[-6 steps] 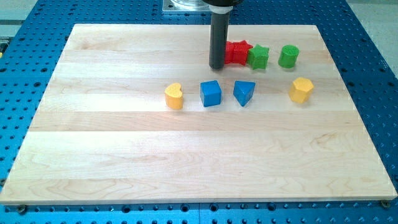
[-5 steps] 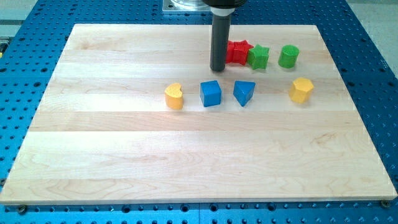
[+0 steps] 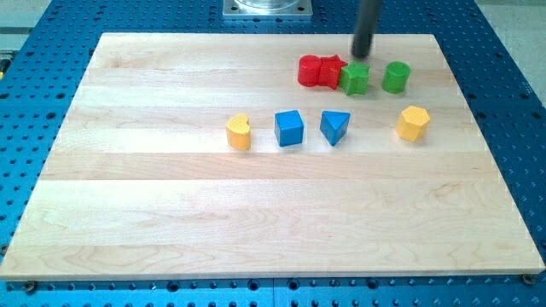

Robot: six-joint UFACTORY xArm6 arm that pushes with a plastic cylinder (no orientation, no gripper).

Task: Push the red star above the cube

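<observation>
The red star (image 3: 332, 71) lies near the view's top, touching a red cylinder (image 3: 309, 71) on its left and a green star (image 3: 356, 78) on its right. The blue cube (image 3: 289, 128) sits lower, below and to the left of the red star. My tip (image 3: 364, 55) is near the board's top edge, just above the green star and up and to the right of the red star. It touches no block.
A green cylinder (image 3: 396, 77) stands to the right of the green star. A yellow heart (image 3: 240, 132), a blue triangular block (image 3: 334, 126) and a yellow hexagon (image 3: 413, 123) lie in a row with the cube. The wooden board (image 3: 171, 222) rests on a blue perforated table.
My tip has moved from the left side of the red blocks to the right and toward the view's top. The red cylinder it hid now shows. No block has visibly moved.
</observation>
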